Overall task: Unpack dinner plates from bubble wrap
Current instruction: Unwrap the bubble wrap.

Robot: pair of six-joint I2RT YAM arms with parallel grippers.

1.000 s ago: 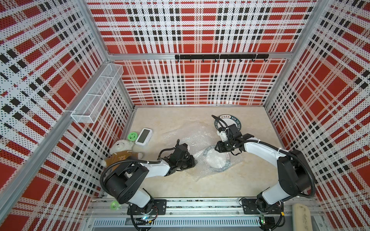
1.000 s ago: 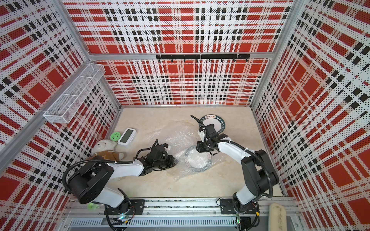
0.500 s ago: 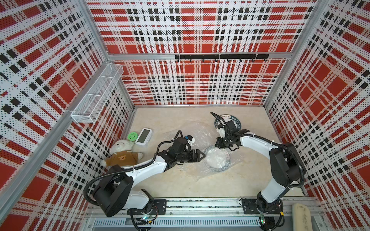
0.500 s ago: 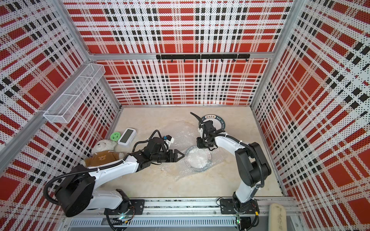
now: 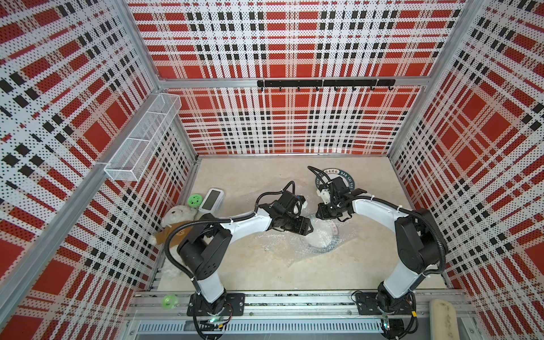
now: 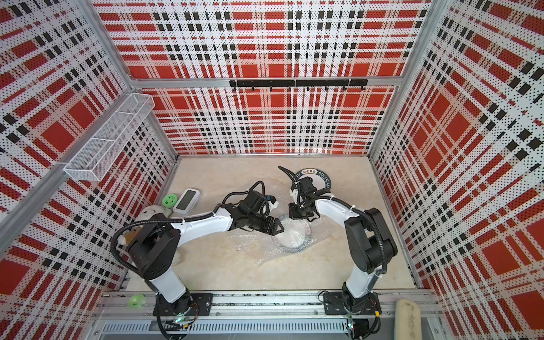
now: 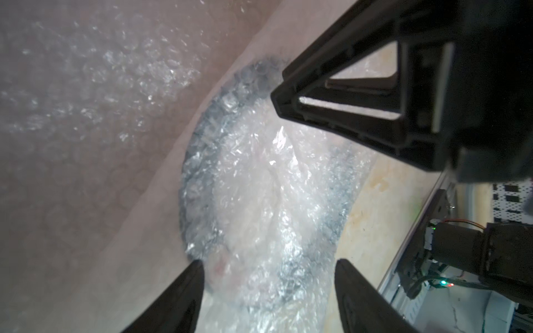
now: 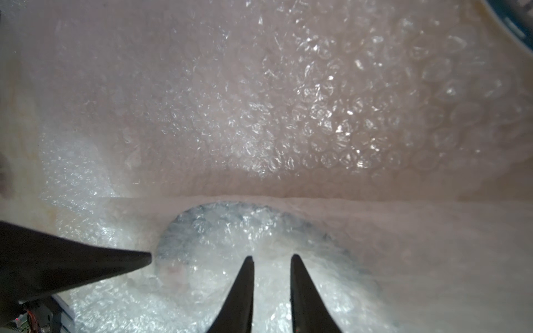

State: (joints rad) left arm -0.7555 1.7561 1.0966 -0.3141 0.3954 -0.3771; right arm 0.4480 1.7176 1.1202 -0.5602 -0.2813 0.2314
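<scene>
Bubble wrap (image 5: 282, 253) covers plate (image 7: 253, 196); left end effector (image 7: 269, 261) released — right end effector (image 8: 271, 256) (narrowed) unclear.

Entry, both top views: you have plaid perforated walls (image 5: 294, 123) boxing in a beige tabletop (image 5: 250, 273).
- 12 o'clock: your black hook rail (image 5: 325, 83) runs along the back wall.
- 10 o'clock: high on the side wall you have a white wire-mesh basket (image 5: 141, 141), divided into compartments.
- 9 o'clock, on the table: you will see a green disc (image 5: 194, 200) just beside a white gadget with a dark screen (image 5: 211, 200). A white plush toy (image 5: 176, 216) in a brown garment lies near them, partly hidden.
- 7 o'clock: a green ring (image 5: 170, 301) sits on your front rail.
- 5 o'clock: a cream pad (image 5: 443, 319) lies at the frame corner.
</scene>
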